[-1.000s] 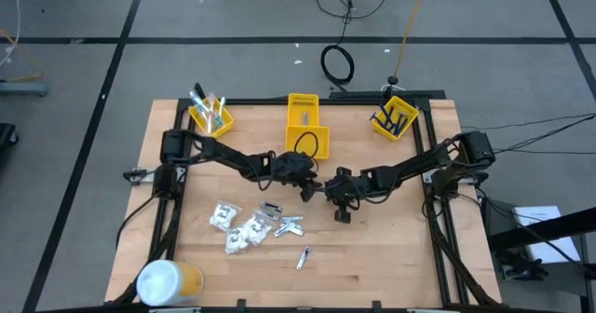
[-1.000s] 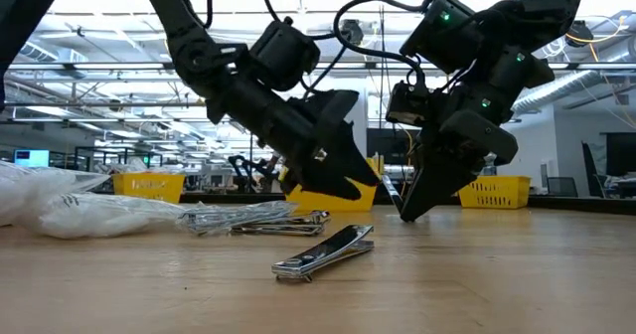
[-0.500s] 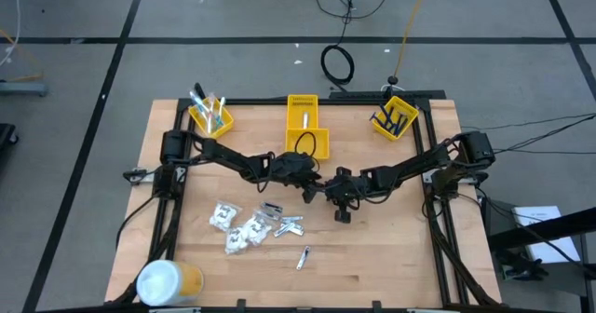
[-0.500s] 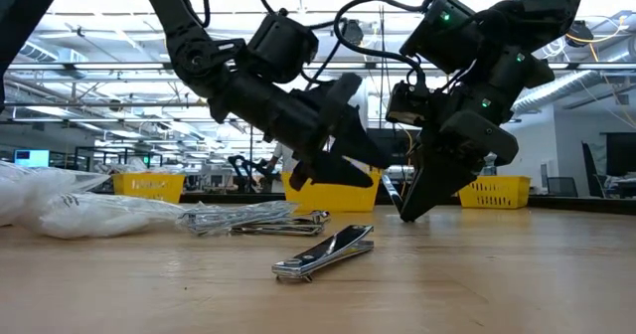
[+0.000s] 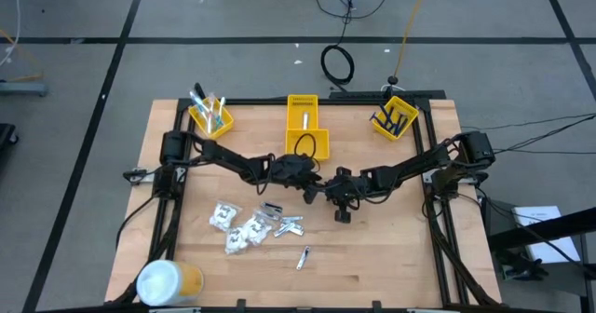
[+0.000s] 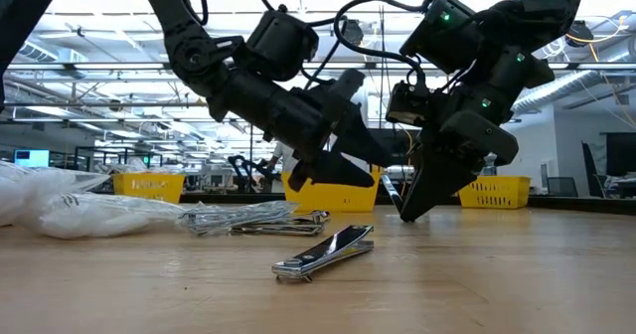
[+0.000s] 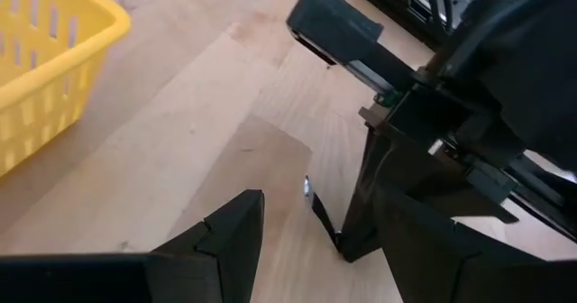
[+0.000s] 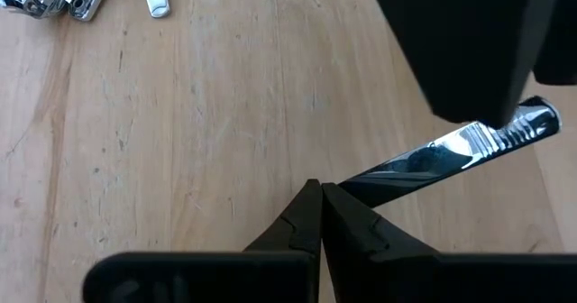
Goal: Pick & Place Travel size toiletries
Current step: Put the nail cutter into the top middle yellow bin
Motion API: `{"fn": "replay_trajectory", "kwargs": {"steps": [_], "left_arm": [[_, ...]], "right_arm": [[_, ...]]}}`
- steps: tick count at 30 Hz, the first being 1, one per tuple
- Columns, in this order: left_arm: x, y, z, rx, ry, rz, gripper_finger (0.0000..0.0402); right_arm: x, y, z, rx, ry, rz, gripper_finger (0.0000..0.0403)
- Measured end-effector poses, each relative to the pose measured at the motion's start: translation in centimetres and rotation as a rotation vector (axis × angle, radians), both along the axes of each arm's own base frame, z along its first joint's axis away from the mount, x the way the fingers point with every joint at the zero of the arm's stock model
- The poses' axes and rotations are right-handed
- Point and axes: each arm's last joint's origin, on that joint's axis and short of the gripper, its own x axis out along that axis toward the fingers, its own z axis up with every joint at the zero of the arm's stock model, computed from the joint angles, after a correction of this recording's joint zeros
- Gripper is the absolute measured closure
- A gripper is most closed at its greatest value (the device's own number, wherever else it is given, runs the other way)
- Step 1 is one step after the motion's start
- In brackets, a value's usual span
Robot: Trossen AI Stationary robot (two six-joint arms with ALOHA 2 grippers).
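Note:
My right gripper (image 8: 320, 195) is shut on a thin silvery clipper-like piece (image 8: 451, 154) at mid-table (image 5: 328, 190), with its tips low over the wood (image 6: 402, 215). My left gripper (image 7: 311, 249) is open and empty. Its fingers stand on either side of the right gripper's tips (image 5: 310, 183). More silvery pieces (image 5: 284, 224) and white crinkly packets (image 5: 235, 224) lie flat toward the near left. One silvery piece (image 6: 323, 254) lies alone, nearer the front. Toothbrushes stand in the far-left bin (image 5: 210, 115) and dark blue razors lie in the far-right bin (image 5: 394, 117). My right gripper pinches one end of the silvery piece (image 8: 361, 188) between its two fingertips, coming from above and slanting down toward the table. The piece sticks out sideways past the fingers. Its ridged free end (image 8: 532, 123) is under the left gripper's body.
A third yellow bin (image 5: 303, 127) stands at the far middle, just beyond both grippers. A large white-and-yellow cylinder (image 5: 168, 280) lies at the near-left corner. Bare wood stretches across the table's near right part.
My left gripper has risen slightly. My right gripper and the silvery piece have kept still.

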Motion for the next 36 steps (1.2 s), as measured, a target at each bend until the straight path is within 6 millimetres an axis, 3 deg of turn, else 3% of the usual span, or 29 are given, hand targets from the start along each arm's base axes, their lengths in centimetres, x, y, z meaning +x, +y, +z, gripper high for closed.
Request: {"fn": "replay_trajectory", "kwargs": {"steps": [17,30,36], "left_arm": [[0.2,-0.7,0.3,-0.001,-0.036,0.002,0.0193],[0.9,-0.6,-1.6,-0.046,0.005,-0.002,0.0193],[1.2,0.2,-1.3,-0.045,-0.018,0.007,0.0193]], "right_arm": [[0.0,0.0,0.0,0.000,0.000,0.000,0.0403],[0.1,0.0,0.1,0.001,-0.010,0.000,0.0403],[0.1,0.0,0.0,0.001,-0.009,0.000,0.0403]]}}
